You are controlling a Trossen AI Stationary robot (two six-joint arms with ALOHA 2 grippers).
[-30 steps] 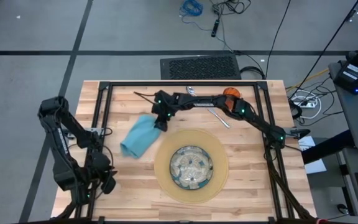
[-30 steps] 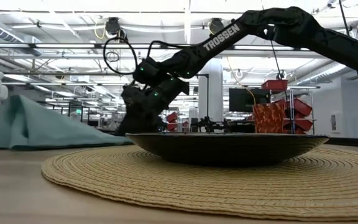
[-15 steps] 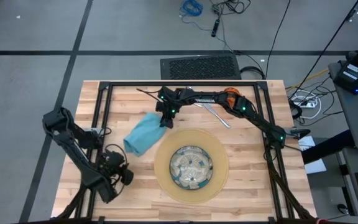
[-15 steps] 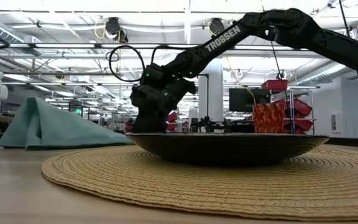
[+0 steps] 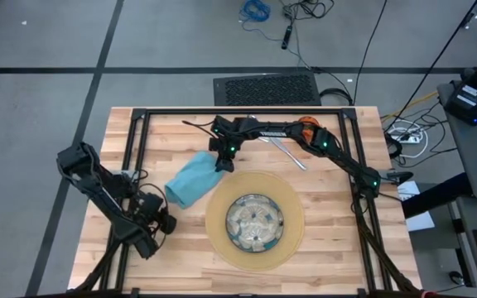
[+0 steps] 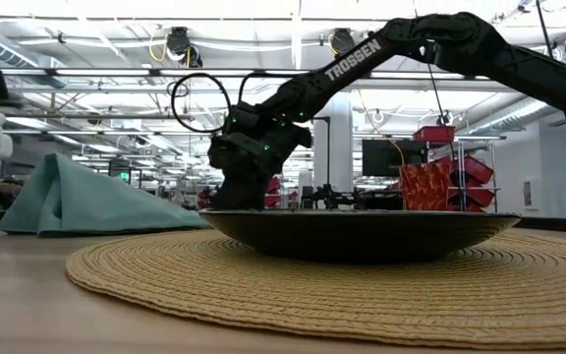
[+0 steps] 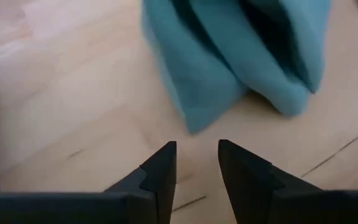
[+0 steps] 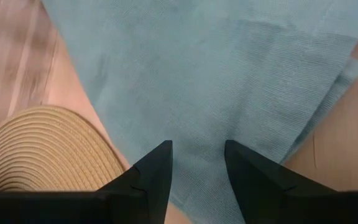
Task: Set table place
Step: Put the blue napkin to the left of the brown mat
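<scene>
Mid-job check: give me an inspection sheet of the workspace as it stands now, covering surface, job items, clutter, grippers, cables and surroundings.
Surface: light wooden plank table with black frame rails.
Job's things: patterned glass plate centred on the round tan woven mat; crumpled teal cloth napkin beside the mat; silver cutlery and small orange cup at the far edge.
Clutter: nothing seen.
Grippers: left gripper open, empty, low over bare wood near the napkin; right gripper closed on the napkin at the mat's edge.
Cables: loose leads and a power strip on the floor.
Surroundings: grey floor, black floor grille.
</scene>
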